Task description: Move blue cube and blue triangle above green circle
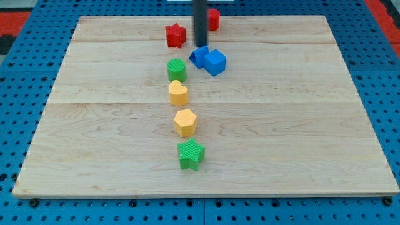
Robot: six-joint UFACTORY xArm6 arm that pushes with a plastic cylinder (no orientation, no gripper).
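The blue cube (215, 62) and the blue triangle (199, 57) sit touching each other near the board's top middle. The triangle is on the left, partly behind the cube. The green circle (177, 69) stands just left of them and slightly lower. My tip (200, 45) comes down from the view's top and ends right at the blue triangle's upper edge, above and left of the cube.
A red star (176, 35) lies up-left of my tip. Another red block (213, 19) sits behind the rod near the top edge. Below the green circle run a yellow heart (178, 92), a yellow hexagon (185, 122) and a green star (190, 154).
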